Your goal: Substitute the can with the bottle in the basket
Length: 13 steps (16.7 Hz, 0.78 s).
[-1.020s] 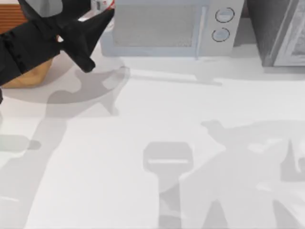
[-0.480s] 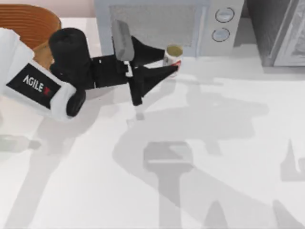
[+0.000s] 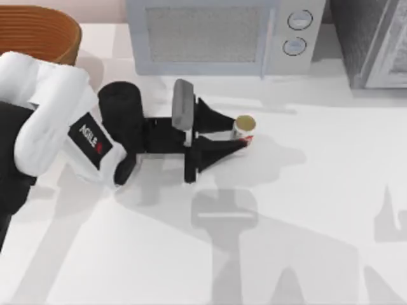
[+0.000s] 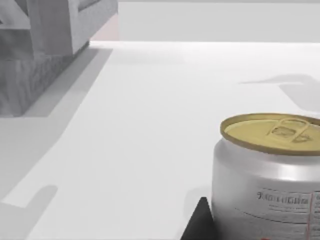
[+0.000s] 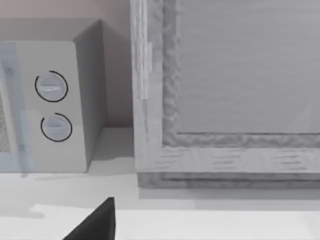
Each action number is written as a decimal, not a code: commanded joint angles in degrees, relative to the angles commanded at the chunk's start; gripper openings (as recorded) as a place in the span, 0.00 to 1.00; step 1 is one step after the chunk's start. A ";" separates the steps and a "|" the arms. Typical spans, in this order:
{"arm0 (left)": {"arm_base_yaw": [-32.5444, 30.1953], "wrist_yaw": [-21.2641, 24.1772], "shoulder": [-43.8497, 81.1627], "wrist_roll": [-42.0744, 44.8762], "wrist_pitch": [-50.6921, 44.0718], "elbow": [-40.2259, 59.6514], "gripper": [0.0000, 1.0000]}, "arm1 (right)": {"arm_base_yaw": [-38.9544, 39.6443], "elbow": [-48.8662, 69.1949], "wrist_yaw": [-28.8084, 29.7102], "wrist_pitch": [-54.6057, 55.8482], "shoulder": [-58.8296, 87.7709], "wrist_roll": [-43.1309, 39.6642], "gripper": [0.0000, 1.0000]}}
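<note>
White table [image 3: 331, 190], microwave [image 3: 222, 35] at back; left gripper [image 3: 240, 135] clamps can [image 3: 244, 126]; basket [image 3: 38, 32] far left.

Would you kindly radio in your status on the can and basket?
Left tool shut on can, out on the table, fingers either side. Basket at far left corner, can out of it. Microwave behind, nothing blocking.

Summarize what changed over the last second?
The left gripper, shut on the can, swung from the basket at the table's far left toward the centre, then drew the can nearer from the microwave. The basket and microwave stayed put.
</note>
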 joint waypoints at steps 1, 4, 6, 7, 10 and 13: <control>0.00 0.00 0.00 0.00 0.00 0.00 0.00 | 0.00 0.00 0.00 0.00 0.00 0.00 1.00; 0.00 0.00 0.00 0.00 0.00 0.00 0.00 | 0.00 0.00 0.00 0.00 0.00 0.00 1.00; 0.00 0.00 0.00 0.00 0.00 0.00 0.08 | 0.00 0.00 0.00 0.00 0.00 0.00 1.00; 0.00 0.00 0.00 0.00 0.00 0.00 0.15 | 0.00 0.00 0.00 0.00 0.00 0.00 1.00; 0.00 0.00 0.00 0.00 0.00 0.00 0.38 | 0.00 0.00 0.00 0.00 0.00 0.00 1.00; 0.00 0.00 0.00 0.00 0.00 0.00 0.60 | 0.00 0.00 0.00 0.00 0.00 0.00 1.00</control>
